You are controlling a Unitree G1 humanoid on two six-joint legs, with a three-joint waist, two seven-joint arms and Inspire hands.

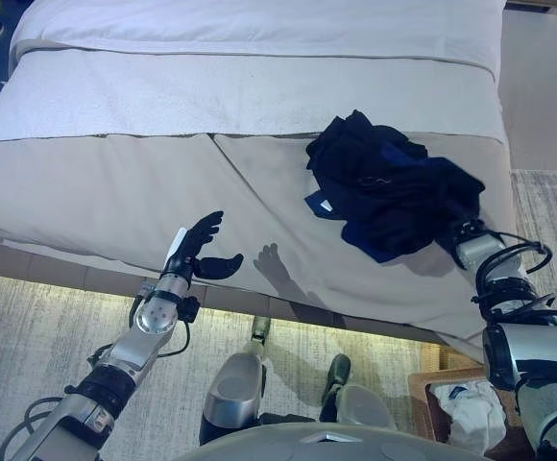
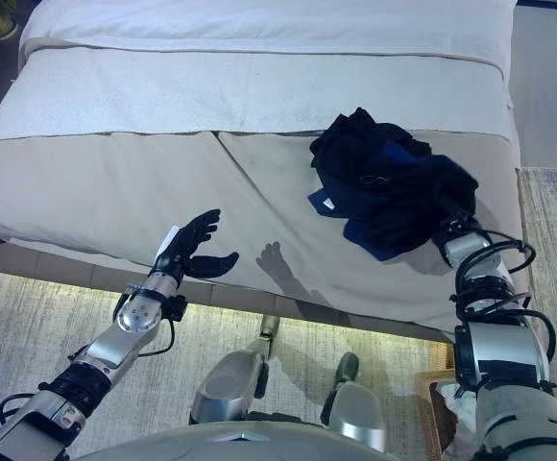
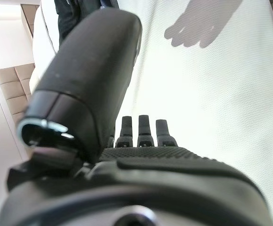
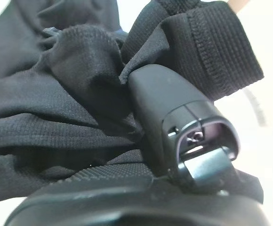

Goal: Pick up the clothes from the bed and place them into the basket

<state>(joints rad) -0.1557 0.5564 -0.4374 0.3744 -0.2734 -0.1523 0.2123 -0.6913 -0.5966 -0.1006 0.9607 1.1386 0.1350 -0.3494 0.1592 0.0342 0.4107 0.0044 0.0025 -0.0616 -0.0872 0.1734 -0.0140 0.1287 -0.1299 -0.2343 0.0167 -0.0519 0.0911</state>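
A heap of dark clothes point(image 1: 384, 187), black with navy patches, hangs from my right hand over the right side of the beige bed point(image 1: 115, 182), near its front edge. My right arm reaches in from the lower right, and its hand holds the heap's near edge. In the right wrist view the black cloth point(image 4: 56, 94) bunches round the right hand point(image 4: 169, 103) and covers most of it. My left hand point(image 1: 197, 245) hovers open over the bed's front edge to the left, apart from the clothes, holding nothing. The wicker basket point(image 1: 423, 379) stands on the floor at lower right.
A white piece of cloth point(image 1: 466, 413) lies in the basket. A white duvet point(image 1: 259, 29) covers the far part of the bed. A pale patterned rug point(image 1: 29, 336) lies on the floor before the bed.
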